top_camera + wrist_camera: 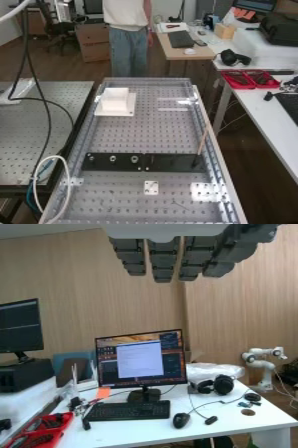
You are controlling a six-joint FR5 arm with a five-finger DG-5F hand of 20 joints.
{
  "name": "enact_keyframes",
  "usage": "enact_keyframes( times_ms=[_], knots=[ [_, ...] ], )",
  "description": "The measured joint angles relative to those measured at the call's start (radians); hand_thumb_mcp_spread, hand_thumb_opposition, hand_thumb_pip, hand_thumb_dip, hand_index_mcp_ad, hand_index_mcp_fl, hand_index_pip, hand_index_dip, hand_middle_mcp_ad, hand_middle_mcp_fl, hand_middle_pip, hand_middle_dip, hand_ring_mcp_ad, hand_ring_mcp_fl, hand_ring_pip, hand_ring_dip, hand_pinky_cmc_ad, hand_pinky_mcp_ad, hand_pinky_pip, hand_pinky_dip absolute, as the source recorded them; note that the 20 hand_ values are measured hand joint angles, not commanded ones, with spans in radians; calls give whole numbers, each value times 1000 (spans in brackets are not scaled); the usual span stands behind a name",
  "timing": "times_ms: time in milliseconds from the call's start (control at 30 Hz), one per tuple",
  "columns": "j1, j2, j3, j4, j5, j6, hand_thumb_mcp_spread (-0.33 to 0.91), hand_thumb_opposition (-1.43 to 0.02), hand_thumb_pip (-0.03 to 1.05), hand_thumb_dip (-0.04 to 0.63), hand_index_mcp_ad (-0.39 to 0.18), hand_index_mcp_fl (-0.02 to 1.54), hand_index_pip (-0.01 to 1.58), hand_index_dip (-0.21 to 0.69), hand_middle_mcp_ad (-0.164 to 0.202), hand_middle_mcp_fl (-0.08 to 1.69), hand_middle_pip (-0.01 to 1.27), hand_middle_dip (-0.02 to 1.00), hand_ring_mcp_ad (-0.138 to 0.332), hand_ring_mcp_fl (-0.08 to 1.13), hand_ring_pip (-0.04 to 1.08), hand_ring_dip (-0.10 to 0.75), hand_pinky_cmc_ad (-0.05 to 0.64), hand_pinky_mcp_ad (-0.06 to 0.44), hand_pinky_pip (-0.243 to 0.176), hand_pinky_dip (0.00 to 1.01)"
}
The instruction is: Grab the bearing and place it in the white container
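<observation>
In the high view, we see three small metal rings (112, 158) on the left part of a dark strip (171, 162), which lies across the perforated surface (123, 135). We take one of these for the bearing, though we cannot tell which is meant. The white container (115, 99) stands well apart from them, further along the surface and towards its left side. We judge that the grasp and the placing are both left to do, since the rings all lie on the strip and none is being lifted. The rings are too small for us to make out their bores or how they are seated. We cannot see down into the container well enough to say whether anything lies inside. A thin stick (203, 140) leans up from the right end of the strip, and its foot is hard to make out.

In the wrist view, the robot hand (163, 259) hangs with its fingers straight, side by side and slightly apart, pinching nothing. Its upper part is cut off and we cannot make out the thumb. Beyond it stand a monitor (140, 359) and a keyboard (128, 410).
</observation>
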Motion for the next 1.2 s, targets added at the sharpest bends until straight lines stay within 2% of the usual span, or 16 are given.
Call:
enact_keyframes(
  times_ms=[133,167,200,233,267,333,367,433,500,533,633,700,800,867,1067,1200],
  knots=[
    [6,0,-25,28,24,-19,0,0,7,3,12,3,9,10,63,7,21,24,68,-2,21,19,49,31,-10,17],
    [7,0,-29,32,28,-21,24,-24,31,5,9,3,9,10,59,5,21,24,70,-2,21,19,49,31,-10,24],
    [9,0,-39,40,37,-23,86,-103,136,12,9,3,9,10,59,3,37,23,70,-2,24,19,45,40,-10,38],
    [10,0,-48,47,45,-22,176,-225,278,28,7,7,24,10,59,9,73,35,66,0,24,21,66,68,-14,79],
    [11,0,-57,54,53,-20,229,-309,318,37,7,7,28,10,59,7,87,52,66,2,44,26,80,84,-16,110],
    [14,2,-80,73,72,-15,248,-438,298,51,-9,9,47,12,63,10,108,96,79,0,70,42,147,150,-28,188],
    [16,3,-91,82,82,-13,264,-494,290,51,-14,10,56,12,58,7,108,101,79,0,77,52,176,166,-42,209],
    [21,5,-118,107,108,-11,278,-569,307,51,-24,5,52,12,61,0,113,113,110,0,70,58,229,215,-44,244],
    [26,8,-150,136,136,-5,288,-600,319,51,-24,9,72,12,61,3,126,126,120,2,89,66,265,246,-40,278],
    [27,9,-153,138,139,-4,290,-635,319,47,-24,9,72,12,61,9,134,143,138,0,87,75,297,253,-61,283],
    [35,10,-197,176,180,30,291,-670,337,51,-24,24,77,12,63,12,138,154,155,-2,99,75,330,278,-61,312],
    [39,9,-213,186,198,50,290,-679,354,51,-24,26,87,12,59,14,140,157,152,-2,101,80,328,290,-63,311],
    [47,2,-233,197,227,73,286,-695,360,51,-24,26,87,12,59,14,140,159,176,-2,101,82,351,297,-75,319],
    [49,0,-238,200,234,79,288,-712,365,47,-24,26,87,12,59,14,140,159,176,0,101,82,365,311,-75,335],
    [58,-2,-265,229,272,85,291,-726,372,49,-24,26,87,10,59,12,140,161,175,0,101,84,372,311,-75,337],
    [72,-1,-309,284,329,82,288,-724,398,51,-24,26,87,10,61,24,145,157,169,10,99,87,375,309,-89,337]
  ],
)
